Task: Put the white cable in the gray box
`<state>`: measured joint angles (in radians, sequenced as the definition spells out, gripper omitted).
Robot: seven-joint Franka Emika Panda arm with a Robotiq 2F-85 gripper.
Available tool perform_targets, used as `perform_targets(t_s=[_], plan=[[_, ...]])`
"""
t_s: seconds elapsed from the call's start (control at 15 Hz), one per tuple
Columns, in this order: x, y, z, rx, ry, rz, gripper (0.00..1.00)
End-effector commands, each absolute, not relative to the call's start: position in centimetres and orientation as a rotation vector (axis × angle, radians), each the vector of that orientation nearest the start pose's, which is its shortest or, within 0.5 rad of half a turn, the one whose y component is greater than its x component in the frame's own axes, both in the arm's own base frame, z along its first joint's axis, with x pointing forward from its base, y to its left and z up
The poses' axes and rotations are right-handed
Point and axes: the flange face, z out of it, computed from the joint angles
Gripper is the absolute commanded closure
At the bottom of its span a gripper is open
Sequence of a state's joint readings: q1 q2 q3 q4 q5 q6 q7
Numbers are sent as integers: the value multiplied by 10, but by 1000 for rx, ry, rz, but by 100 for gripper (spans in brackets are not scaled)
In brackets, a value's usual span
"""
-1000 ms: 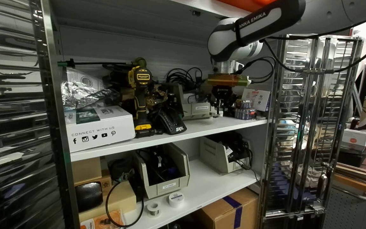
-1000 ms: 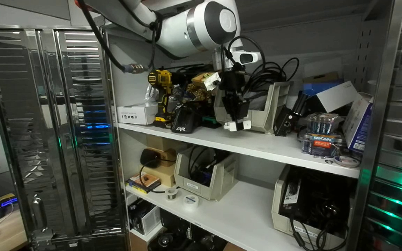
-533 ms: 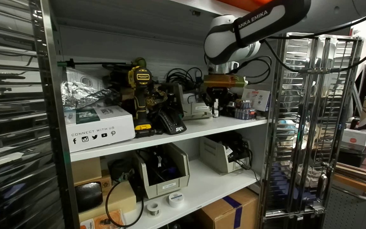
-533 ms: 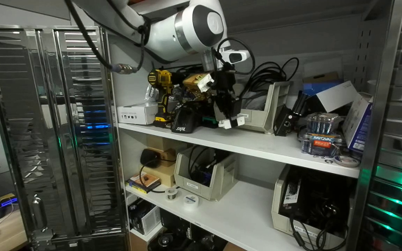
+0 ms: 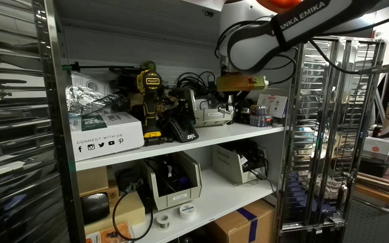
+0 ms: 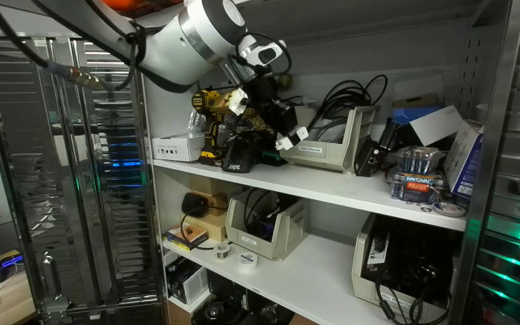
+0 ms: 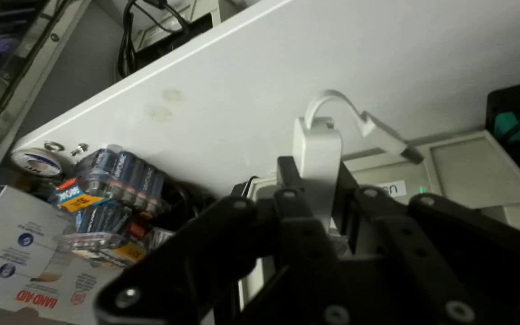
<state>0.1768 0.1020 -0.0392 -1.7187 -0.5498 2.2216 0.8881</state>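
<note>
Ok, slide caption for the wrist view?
Black two-fingered hand grips a white cable by its rectangular block, short lead curving away, pale gray plastic bin behind.

The white cable (image 7: 319,146) – a slim block with a short cord curling from its end to a dark-tipped plug – is pinched in the fingers (image 7: 289,174), raised above the tabletop (image 6: 359,187), near the front of the gray box (image 6: 327,159). That box – pale, open-topped, labelled – stands upright, set back from the front edge, between its corners
</note>
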Motion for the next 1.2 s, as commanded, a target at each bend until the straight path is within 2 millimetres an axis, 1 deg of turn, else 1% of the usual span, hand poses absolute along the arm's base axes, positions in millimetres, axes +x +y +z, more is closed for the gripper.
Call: perform_targets(t_s=[0.0,0.13,0.27,0.4,0.53,0.67,0.93,1.13], plan=[[609,65,561,-3005,937,-1231,95],[612,60,550,-2945,1010,-1365,95],[621,57,538,-2898,1047,-1480,95],[633,58,535,-2839,1058,-1590,95],[646,59,538,-2775,1071,-1679,95],[661,61,545,-2706,1107,-1728,95],[697,60,561,-2618,1169,-1770,95],[724,58,560,-2599,1178,-1779,95]])
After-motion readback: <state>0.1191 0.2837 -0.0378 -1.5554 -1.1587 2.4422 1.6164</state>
